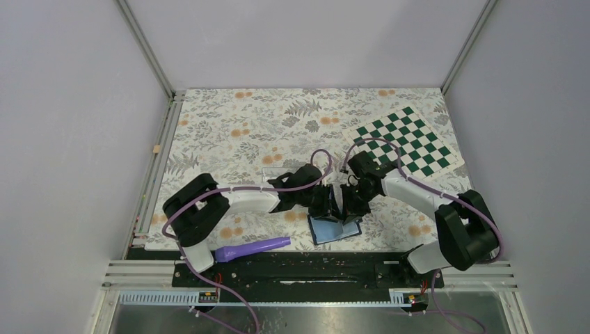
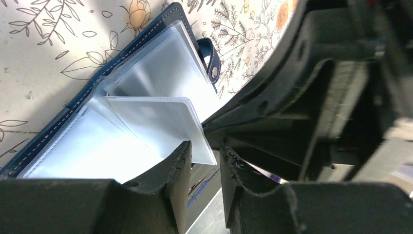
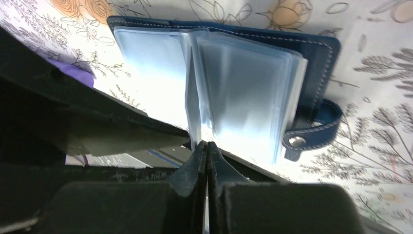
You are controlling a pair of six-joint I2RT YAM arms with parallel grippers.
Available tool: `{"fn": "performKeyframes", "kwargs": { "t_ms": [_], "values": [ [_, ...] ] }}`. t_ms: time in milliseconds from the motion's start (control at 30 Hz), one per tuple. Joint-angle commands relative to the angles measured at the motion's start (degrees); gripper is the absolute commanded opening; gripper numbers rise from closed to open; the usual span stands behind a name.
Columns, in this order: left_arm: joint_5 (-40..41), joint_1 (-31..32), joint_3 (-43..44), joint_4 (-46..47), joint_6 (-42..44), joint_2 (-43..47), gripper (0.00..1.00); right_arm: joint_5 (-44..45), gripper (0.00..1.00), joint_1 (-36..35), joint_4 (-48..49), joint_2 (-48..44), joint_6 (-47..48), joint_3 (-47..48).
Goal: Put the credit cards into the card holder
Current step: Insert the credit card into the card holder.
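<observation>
One clear sleeve (image 2: 200,187) between parted left fingers (image 2: 178,170); right fingers (image 3: 224,173) together at card holder (image 3: 319,53).

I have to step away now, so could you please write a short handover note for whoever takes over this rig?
Right gripper: shut on nothing, beside one raised clear sleeve of the card holder.
Left gripper: jaws partly apart at that sleeve. It shows between them, but whether it is gripped is unclear.
Card holder: lying open between the two arms.
Done: holder open, one sleeve lifted. The sleeves in view look empty.
Left: slide the cards into the sleeves. No cards are in view.
</observation>
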State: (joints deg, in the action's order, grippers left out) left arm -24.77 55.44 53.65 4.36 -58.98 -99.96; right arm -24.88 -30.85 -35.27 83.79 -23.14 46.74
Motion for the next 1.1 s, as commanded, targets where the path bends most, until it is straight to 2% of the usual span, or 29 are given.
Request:
{"fn": "performKeyframes", "kwargs": {
  "t_ms": [0, 200, 367, 500, 767, 933, 1067],
  "values": [
    [-1.7, 0.6, 3.0, 5.4, -0.7, -2.4, 0.28, 0.9, 0.02, 0.8, -3.7, -3.5, 0.3, 4.9],
    [-3.2, 0.5, 5.0, 8.7, -2.1, -7.1, 0.3, 5.5, 0.02, 5.5, -7.6, -5.3, 4.2, 4.4],
    [-4.4, 0.6, 5.5, 14.9, -4.5, -10.0, 0.31, 4.5, 0.02, 9.6, -9.2, -7.0, 6.3, 4.9],
    [-1.7, 0.6, 5.7, 16.0, -3.3, -7.4, 0.36, 1.9, 0.03, 9.9, -8.9, -7.3, 6.5, 5.8],
    [5.4, -3.7, 5.3, 6.3, 5.5, 5.4, 0.43, -3.6, 0.23, 9.9, -6.0, -2.8, 4.1, 10.5],
    [6.6, -12.3, 4.2, -3.9, 10.3, 11.8, 0.45, -4.6, 0.4, 9.9, -5.7, 1.8, 4.0, 17.3],
    [4.8, -20.4, 3.6, -11.9, 12.9, 13.4, 0.45, -5.3, 0.4, 9.8, -5.4, 7.9, 3.8, 23.1]
  ]
}}
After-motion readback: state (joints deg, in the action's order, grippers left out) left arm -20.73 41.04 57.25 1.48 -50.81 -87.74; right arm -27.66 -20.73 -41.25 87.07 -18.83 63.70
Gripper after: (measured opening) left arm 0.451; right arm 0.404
